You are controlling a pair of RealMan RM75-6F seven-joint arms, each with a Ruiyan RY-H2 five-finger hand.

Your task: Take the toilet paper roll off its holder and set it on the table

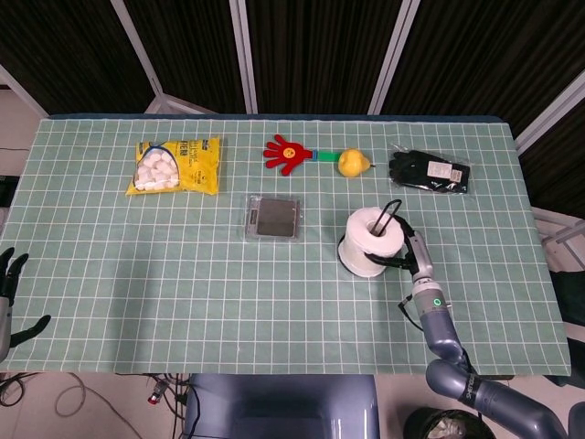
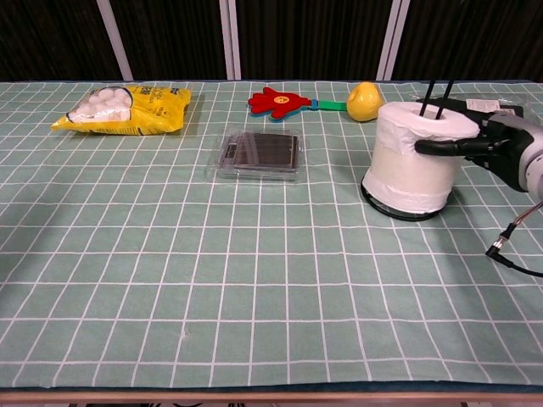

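The white toilet paper roll [image 1: 369, 241] [image 2: 414, 163] stands at the table's right-middle on a black wire holder [image 2: 405, 215]. The holder's two thin rods [image 2: 441, 90] rise through the roll's core. A dark rim of the holder's base shows under the roll in the chest view. My right hand [image 1: 414, 260] [image 2: 499, 151] grips the roll from its right side, with fingers around the upper part. My left hand [image 1: 11, 285] hangs off the table's left edge, fingers apart and holding nothing.
A yellow bag of marshmallows [image 1: 175, 166] lies at the back left. A red hand-shaped clapper [image 1: 287, 154], a yellow pear [image 1: 353, 163] and a black glove packet [image 1: 429, 172] lie along the back. A clear case [image 1: 273, 218] sits left of the roll.
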